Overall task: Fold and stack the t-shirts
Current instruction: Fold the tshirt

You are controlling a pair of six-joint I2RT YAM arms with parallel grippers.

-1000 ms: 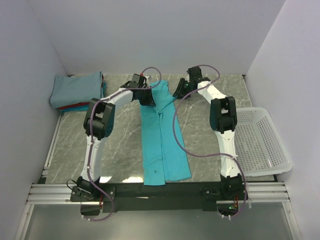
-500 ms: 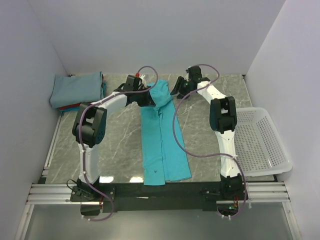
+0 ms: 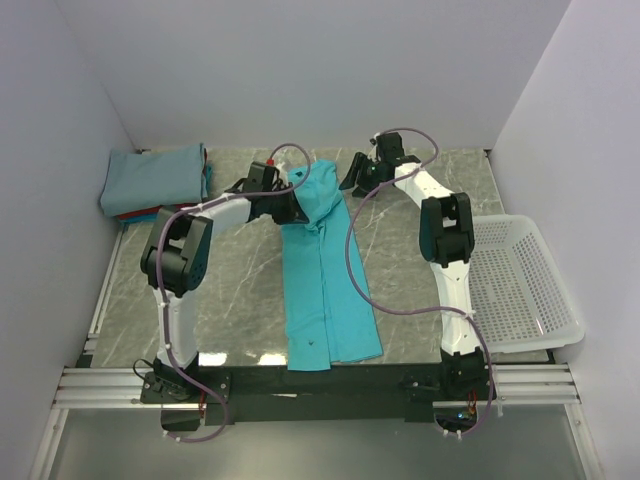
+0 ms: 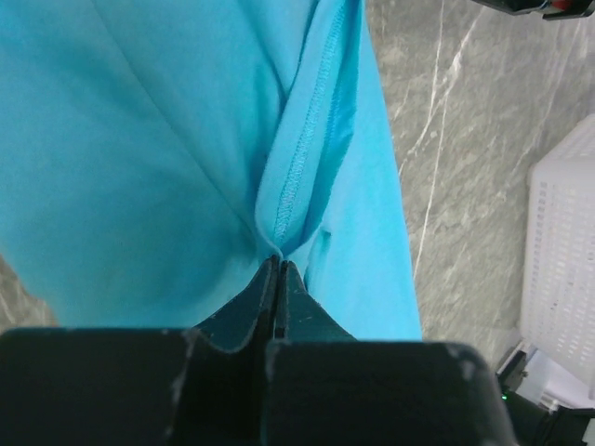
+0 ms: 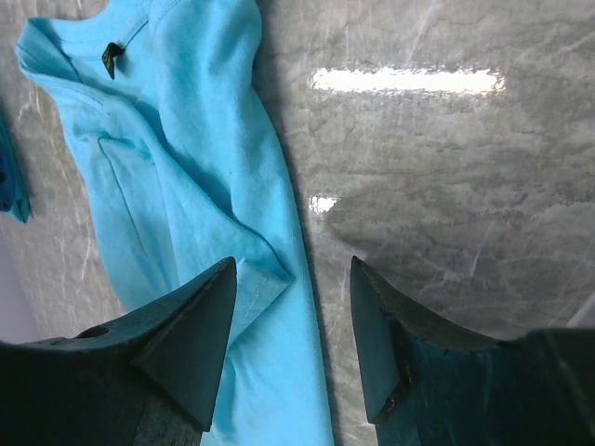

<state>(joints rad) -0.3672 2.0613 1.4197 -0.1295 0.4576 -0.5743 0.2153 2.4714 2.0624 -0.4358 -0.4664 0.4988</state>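
A bright turquoise t-shirt (image 3: pixel 325 280) lies as a long strip down the middle of the marble table. My left gripper (image 3: pixel 294 205) is shut on a hemmed fold of it (image 4: pixel 302 177) near the middle of its width, a little short of its far end. My right gripper (image 3: pixel 352 184) is open and empty, hovering just right of the shirt's far end; the shirt's right edge (image 5: pixel 270 269) lies under its jaws. A stack of folded t-shirts (image 3: pixel 152 180), grey-blue on top with red and teal beneath, sits at the back left.
A white plastic mesh basket (image 3: pixel 520 285) stands off the table's right side. White walls close in the back and both sides. Bare marble (image 3: pixel 240 290) lies left of the shirt, and more (image 5: pixel 437 186) to its right.
My left gripper has drawn the shirt's fold slightly up and toward me, bunching the top. My right gripper has stayed almost still by the shirt's far end.
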